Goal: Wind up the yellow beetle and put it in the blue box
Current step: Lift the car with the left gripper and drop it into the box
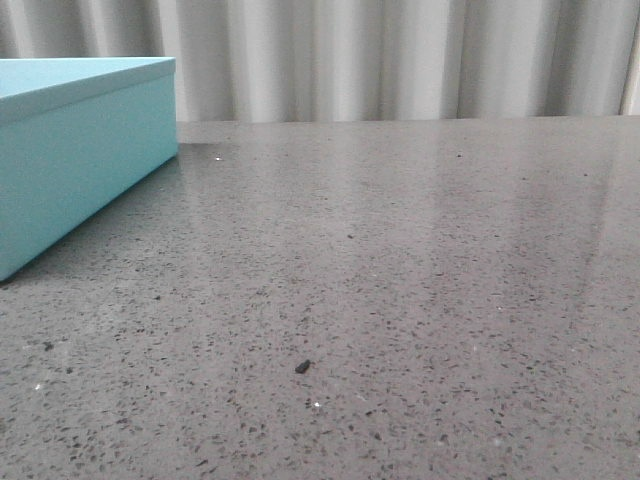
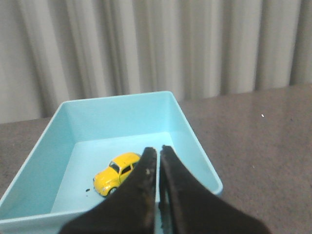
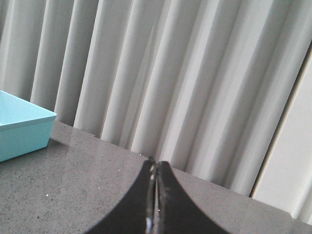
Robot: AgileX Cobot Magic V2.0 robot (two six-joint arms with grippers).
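The yellow beetle [image 2: 117, 173] rests on the floor inside the open blue box [image 2: 191, 131], seen in the left wrist view. My left gripper [image 2: 158, 149] hovers above the box with its jaws shut and empty, beside the car and apart from it. In the front view only the outer side of the blue box [image 1: 80, 150] shows at the far left; no arm appears there. My right gripper [image 3: 155, 164] is shut with nothing in it, over the bare table, well away from the blue box's corner [image 3: 22, 129].
The grey speckled tabletop [image 1: 400, 280] runs back to a pleated pale curtain [image 1: 400, 60]. A small dark crumb [image 1: 302, 367] lies on the table near the front. Dark specks [image 2: 87, 189] lie on the box floor beside the car.
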